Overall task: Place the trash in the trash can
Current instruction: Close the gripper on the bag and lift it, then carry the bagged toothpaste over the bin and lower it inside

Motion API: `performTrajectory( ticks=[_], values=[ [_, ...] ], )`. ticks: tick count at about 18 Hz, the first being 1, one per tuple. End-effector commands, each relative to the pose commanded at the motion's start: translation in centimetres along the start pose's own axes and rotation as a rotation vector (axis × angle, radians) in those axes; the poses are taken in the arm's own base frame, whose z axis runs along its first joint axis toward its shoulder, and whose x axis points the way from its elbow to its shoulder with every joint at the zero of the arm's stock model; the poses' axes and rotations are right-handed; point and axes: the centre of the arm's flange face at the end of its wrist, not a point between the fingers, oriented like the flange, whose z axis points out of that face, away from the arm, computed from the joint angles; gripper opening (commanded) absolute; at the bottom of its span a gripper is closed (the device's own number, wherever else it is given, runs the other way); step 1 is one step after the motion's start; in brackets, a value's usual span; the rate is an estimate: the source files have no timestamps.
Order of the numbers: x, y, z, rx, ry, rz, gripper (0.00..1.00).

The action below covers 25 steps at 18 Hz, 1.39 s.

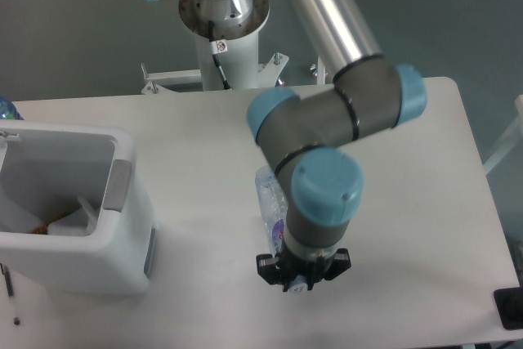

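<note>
From the fixed camera, I'm looking down on my own wrist, and it's hiding most of what matters. My gripper [302, 278] points straight down at the table [425, 226], near the front edge, and the wrist housing sits right over it, so how far my jaws are pinched I cannot tell from here.

The bottle [270, 198] peeks out at about ten o'clock from my gripper, clear plastic with a strip of purple label showing beside my wrist. The rest runs under me, so I read this as me already gripping it between my jaws, lifted clear of the table.

The trash can [122, 226] sits well apart at nine o'clock, open mouth up, which suits a drop from above. Something pale and a bit of orange-brown lie in its bottom; I can't say what. The crumpled wrapper I can't pick out on the table.

My judgement: the carry leftward hasn't begun, and a flattened bottle may slip.
</note>
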Motion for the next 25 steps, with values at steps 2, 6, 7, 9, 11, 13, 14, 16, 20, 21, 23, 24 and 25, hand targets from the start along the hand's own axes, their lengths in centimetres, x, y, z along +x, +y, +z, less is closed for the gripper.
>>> performTrajectory(
  ticks=[2,6,7,9,11,13,14,16,20,21,23,24,25],
  values=[
    [-0.2,0.1,-2.3,0.047,0.041,0.009,0.19],
    [0.8,0.1,-5.4,0.113,0.097,0.023,0.19],
    [1.0,0.1,-6.3,0.137,0.114,0.026,0.19],
    [1.5,0.3,-8.7,0.189,0.151,0.032,0.19],
    [2.6,0.7,-11.9,0.25,0.205,0.046,0.19],
    [4.4,1.2,-15.1,0.317,0.255,0.075,0.19],
    [5.3,1.4,-16.3,0.345,0.28,0.091,0.19],
    [6.8,1.5,-18.4,0.408,0.313,0.13,0.19],
    [8.3,1.0,-20.8,0.549,0.356,0.222,0.19],
    [8.6,0.9,-21.2,0.576,0.365,0.242,0.19],
    [9.2,0.9,-22.0,0.611,0.387,0.272,0.19],
    [9.4,0.9,-22.2,0.62,0.397,0.284,0.19],
    [9.6,1.0,-22.4,0.628,0.405,0.298,0.19]
  ],
)
